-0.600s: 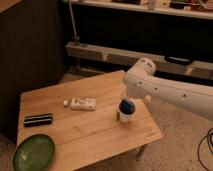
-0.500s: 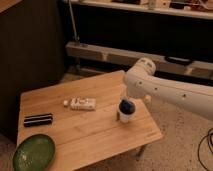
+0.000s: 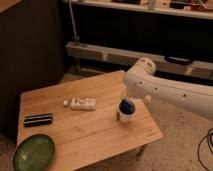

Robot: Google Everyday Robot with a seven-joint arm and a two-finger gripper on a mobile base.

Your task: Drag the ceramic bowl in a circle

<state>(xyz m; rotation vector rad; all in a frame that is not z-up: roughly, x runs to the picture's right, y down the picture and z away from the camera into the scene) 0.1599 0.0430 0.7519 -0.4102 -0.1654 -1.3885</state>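
No visible shift since half a second back: same pose for the arm (image 3: 170, 92), same layout on the desk (image 3: 95, 132). Reaching in from the right, white and rounded, with a bulky joint over the desk's far right corner. Gripper (image 3: 125, 98) tucked at the lower left end of that arm, just above the small white cup (image 3: 125, 114), jaws spread apart, clamped on nothing. Hard to separate further from the arm's pale housing.

Ceramic bowl (image 3: 33, 152) sitting at the desk's near left corner, wide and shallow, glossy green with a darker rim, upright and empty. Well apart from the gripper, with most of the wooden top between them, and touching none of the other things.

Cup standing upright near the desk's right edge, blue inside. White bottle (image 3: 80, 104) lying on its side near the middle, toward the far side, long axis running left to right. Black rectangular block (image 3: 38, 120) lying flat near the left edge, between the bottle and the bowl, apart from both.

Behind the desk, a long pale shelf (image 3: 150, 55) against a dark wall. Below, speckled floor (image 3: 175, 145), with a dark cable (image 3: 204, 150) looping at the right edge.
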